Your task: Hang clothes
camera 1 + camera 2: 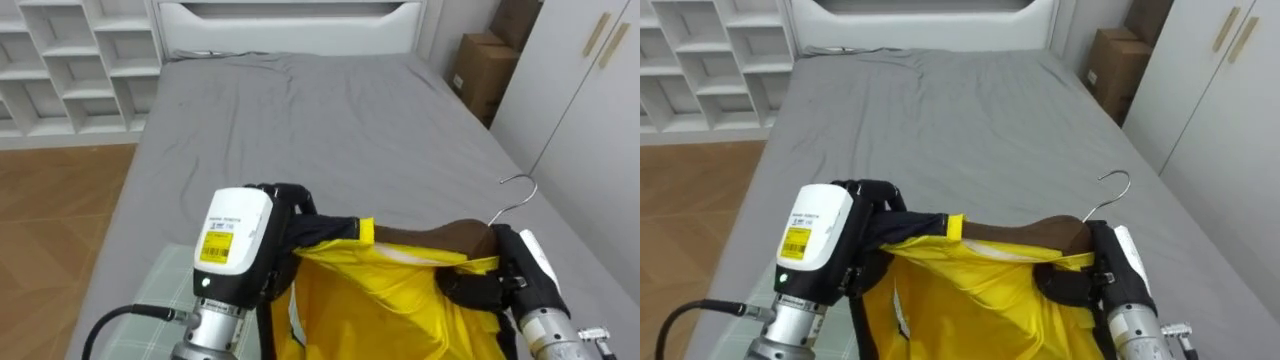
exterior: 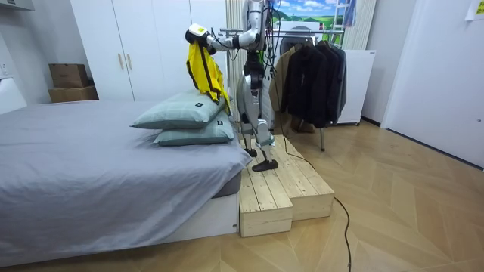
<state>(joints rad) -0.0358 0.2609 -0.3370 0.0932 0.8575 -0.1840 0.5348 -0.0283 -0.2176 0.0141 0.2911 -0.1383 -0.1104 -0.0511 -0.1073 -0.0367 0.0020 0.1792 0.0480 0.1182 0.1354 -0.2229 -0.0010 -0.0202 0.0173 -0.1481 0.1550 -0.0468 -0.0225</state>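
Observation:
A yellow garment (image 1: 380,300) with dark trim hangs on a brown wooden hanger (image 1: 440,238), held up over the near end of the bed. The hanger's metal hook (image 1: 515,195) points up and to the right. My left hand (image 1: 285,215) has its dark fingers curled round the garment's left shoulder, at the hanger's end. Curled round the hanger just below the hook is my right hand (image 1: 505,270). In the room view I stand on a wooden platform (image 2: 280,189) beside the bed, both arms raised, and the yellow garment (image 2: 203,72) dangles above the pillows (image 2: 185,113).
The grey bed (image 1: 330,120) stretches ahead to a white headboard. White shelving (image 1: 70,60) stands at the left; cardboard boxes (image 1: 480,70) and a white wardrobe (image 1: 590,90) at the right. A rack of dark clothes (image 2: 310,72) stands behind me.

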